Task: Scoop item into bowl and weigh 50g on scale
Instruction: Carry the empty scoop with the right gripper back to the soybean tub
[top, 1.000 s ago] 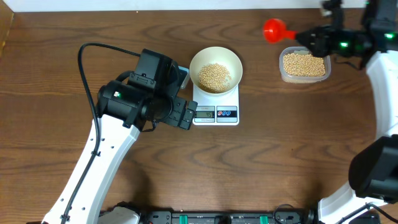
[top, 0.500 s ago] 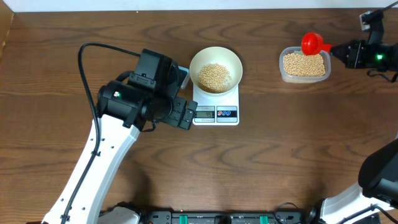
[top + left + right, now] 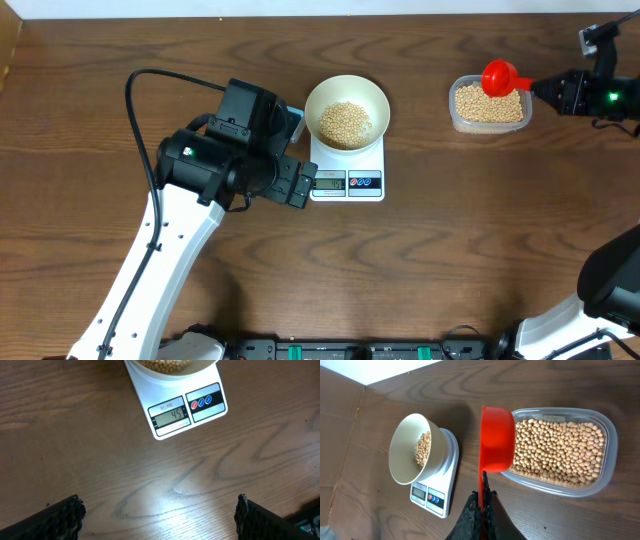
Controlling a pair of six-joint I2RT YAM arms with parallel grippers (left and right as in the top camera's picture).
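The scale [image 3: 187, 410], marked SF-400, shows 45, with the bowl [image 3: 322, 100] of beans [image 3: 345, 121] on it, the left gripper [image 3: 159, 516] spread wide and empty beside it, and the right gripper [image 3: 482, 505] clamped on a red scoop [image 3: 496, 437] over the clear tub [image 3: 609, 455] at far right.

The white scale [image 3: 347, 164] lies flat near the middle of the table [image 3: 450, 250]. Its grey display and its three round buttons, one red and two blue, are on the front edge, and the display reads 45. The round cream-white bowl [image 3: 346, 88] stands upright on it and holds a small heap of tan-yellow beans [image 3: 345, 122]. More of them fill a clear tub [image 3: 489, 129] well to the right.
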